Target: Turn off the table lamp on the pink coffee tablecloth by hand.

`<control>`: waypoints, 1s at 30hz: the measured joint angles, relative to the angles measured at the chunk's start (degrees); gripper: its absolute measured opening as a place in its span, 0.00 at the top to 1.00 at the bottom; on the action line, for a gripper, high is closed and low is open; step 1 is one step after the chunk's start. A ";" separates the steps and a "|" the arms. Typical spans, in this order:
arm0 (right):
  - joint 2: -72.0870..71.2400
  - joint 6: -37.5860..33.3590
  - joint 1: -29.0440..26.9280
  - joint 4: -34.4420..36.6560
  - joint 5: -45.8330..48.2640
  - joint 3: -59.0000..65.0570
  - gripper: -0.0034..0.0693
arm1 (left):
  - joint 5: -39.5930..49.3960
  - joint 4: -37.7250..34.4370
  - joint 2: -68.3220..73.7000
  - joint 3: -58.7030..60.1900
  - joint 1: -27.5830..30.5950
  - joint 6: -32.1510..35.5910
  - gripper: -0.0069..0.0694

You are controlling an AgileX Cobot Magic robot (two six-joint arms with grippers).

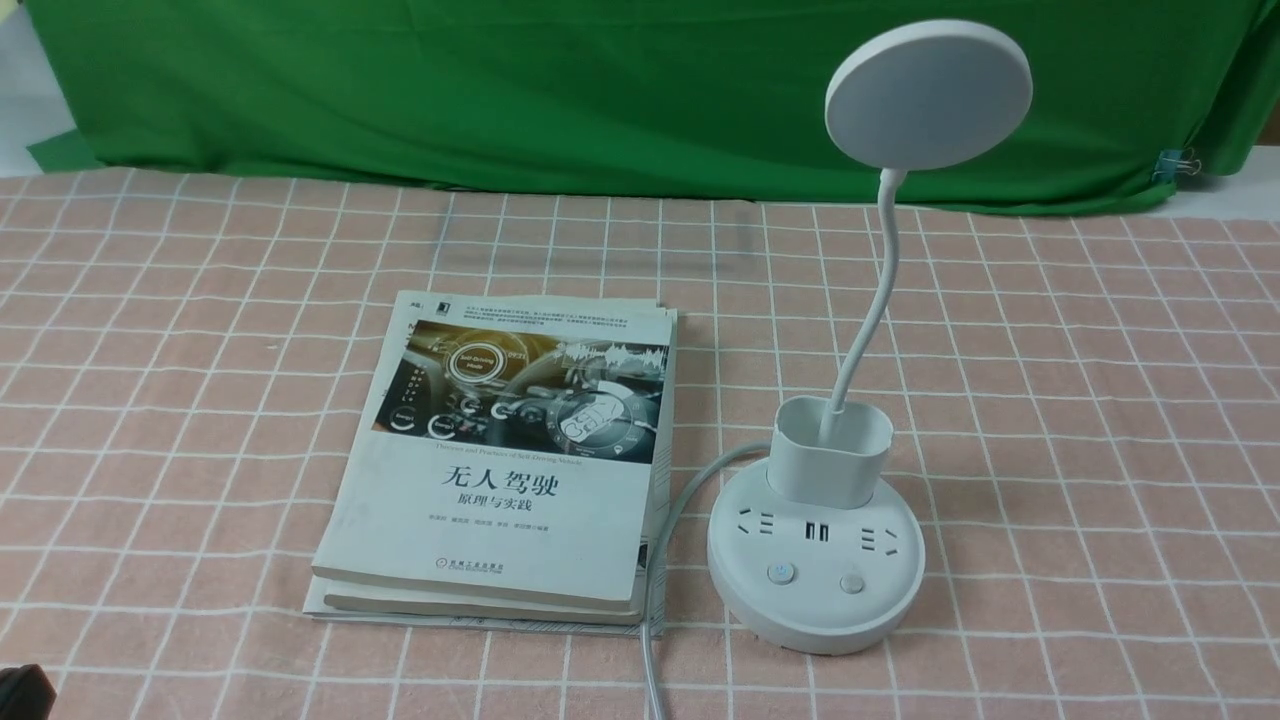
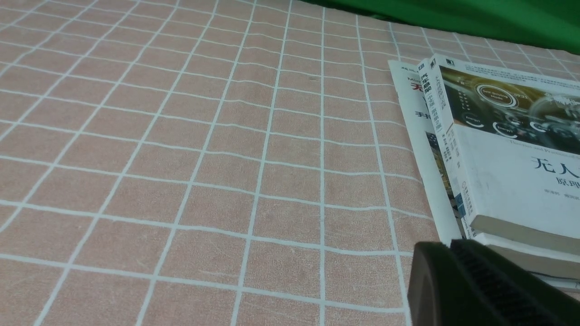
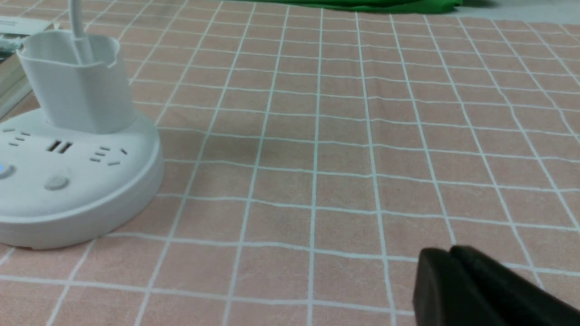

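The white table lamp stands on the pink coffee tablecloth (image 1: 1100, 400) at centre right. Its round base (image 1: 815, 600) carries sockets and two buttons. The left button (image 1: 781, 572) glows blue and the right button (image 1: 851, 583) is plain grey. A cup holder (image 1: 830, 450) sits on the base, and the gooseneck (image 1: 870, 300) rises to the flat disc head (image 1: 928, 95). The base (image 3: 81, 199) also shows in the right wrist view. My right gripper (image 3: 448, 251) is shut and empty, low over the cloth, well to the right of the base. My left gripper (image 2: 448, 246) is shut and empty beside the books.
Three stacked books (image 1: 500, 470) lie left of the lamp and also show in the left wrist view (image 2: 507, 149). The lamp's white cable (image 1: 665, 560) runs between books and base toward the front edge. A green backdrop cloth (image 1: 500, 90) hangs behind. A black piece of my left arm (image 1: 22, 690) shows at the front left corner.
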 joint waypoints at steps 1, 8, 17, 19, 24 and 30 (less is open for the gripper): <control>0.00 0.00 0.00 -0.34 0.00 0.00 0.84 | 0.00 0.00 0.00 0.00 0.00 0.00 0.90; 0.00 -0.07 0.00 0.00 0.00 0.00 0.82 | 0.00 0.00 0.00 0.00 0.00 0.00 0.90; 0.00 -0.19 0.00 -0.34 0.05 0.00 0.78 | 0.00 0.00 0.00 0.00 0.00 0.00 0.90; 0.00 -0.19 0.00 -0.34 0.05 0.00 0.77 | 0.00 0.00 0.00 0.00 0.00 0.00 0.90; 0.00 -0.19 0.00 -0.34 0.05 0.00 0.76 | 0.00 0.00 0.00 0.00 0.00 0.00 0.90; 0.00 -0.19 0.00 -0.34 0.05 0.00 0.75 | 0.00 0.00 0.00 0.00 0.00 0.00 0.90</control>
